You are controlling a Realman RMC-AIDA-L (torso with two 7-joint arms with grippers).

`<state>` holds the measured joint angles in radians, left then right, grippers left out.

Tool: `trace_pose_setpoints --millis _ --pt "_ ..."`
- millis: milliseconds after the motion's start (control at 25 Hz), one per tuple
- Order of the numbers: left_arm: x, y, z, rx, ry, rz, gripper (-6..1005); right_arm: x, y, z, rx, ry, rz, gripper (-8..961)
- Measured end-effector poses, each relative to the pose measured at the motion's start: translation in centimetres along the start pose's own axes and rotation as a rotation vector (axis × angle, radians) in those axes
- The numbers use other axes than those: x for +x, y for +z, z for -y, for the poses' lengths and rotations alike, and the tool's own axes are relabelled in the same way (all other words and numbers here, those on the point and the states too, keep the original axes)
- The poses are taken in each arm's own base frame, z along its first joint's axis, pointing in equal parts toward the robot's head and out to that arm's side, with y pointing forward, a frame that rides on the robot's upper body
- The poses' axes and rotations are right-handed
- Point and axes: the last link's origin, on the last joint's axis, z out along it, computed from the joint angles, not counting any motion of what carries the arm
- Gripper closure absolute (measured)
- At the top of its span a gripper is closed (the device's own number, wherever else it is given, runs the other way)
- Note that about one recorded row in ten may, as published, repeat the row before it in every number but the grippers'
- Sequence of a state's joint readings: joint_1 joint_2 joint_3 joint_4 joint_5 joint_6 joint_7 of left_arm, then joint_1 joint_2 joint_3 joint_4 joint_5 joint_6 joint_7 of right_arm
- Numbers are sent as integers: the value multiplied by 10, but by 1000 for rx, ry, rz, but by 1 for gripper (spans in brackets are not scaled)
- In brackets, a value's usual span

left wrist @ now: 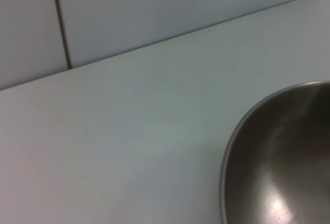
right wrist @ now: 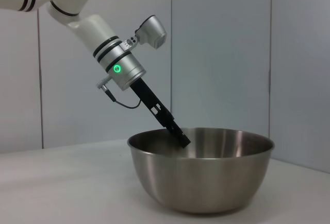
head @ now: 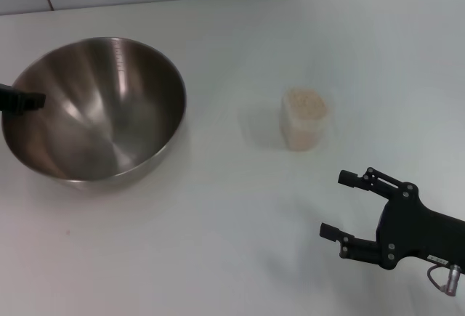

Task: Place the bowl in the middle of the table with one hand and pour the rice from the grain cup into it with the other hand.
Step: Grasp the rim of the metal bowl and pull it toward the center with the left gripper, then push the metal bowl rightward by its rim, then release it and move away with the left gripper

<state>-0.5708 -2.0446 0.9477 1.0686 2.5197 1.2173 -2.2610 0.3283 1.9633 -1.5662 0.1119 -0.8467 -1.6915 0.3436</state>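
The bowl (head: 94,109) is seen at nine o'clock on the table (head: 218,243). It looks hard, shiny and slippery. The left gripper (head: 27,100) seems dipped inside it, though the fingers are partly hidden. The grain cup (head: 305,118), light and full of rice (head: 305,102), sits at three o'clock. The right gripper (head: 340,205) is held wide open with nothing in it.

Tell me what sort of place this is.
Probably a lab test bench, not a kitchen: a bare white table against plain panelled walls, holding only a steel bowl and a grain cup of rice.
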Motion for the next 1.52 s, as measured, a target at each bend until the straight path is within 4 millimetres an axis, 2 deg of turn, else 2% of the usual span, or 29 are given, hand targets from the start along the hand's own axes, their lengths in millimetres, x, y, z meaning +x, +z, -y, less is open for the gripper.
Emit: trace_pose_setpoints --millis 80,280,480,640,920,1160,1200,1520 --pt "0 0 -1 -4 4 1 564 0 0 0 0 0 0 124" --pt "2 1 -2 -5 8 0 787 0 0 0 0 0 -1 124" --pt "5 1 -5 -17 22 -7 941 0 0 0 1 0 -3 124" --pt "11 0 -8 -53 7 -13 942 1 0 0 1 0 -4 124" --pt "35 -2 -18 -187 -21 -70 943 1 0 0 0 0 -5 124" --pt "53 17 -38 -244 17 -72 970 1 0 0 0 1 -6 125" --pt "58 26 -49 -260 37 -68 970 1 0 0 0 1 -6 125" --pt "58 47 -62 -233 77 -35 968 0 0 0 -1 0 -3 125"
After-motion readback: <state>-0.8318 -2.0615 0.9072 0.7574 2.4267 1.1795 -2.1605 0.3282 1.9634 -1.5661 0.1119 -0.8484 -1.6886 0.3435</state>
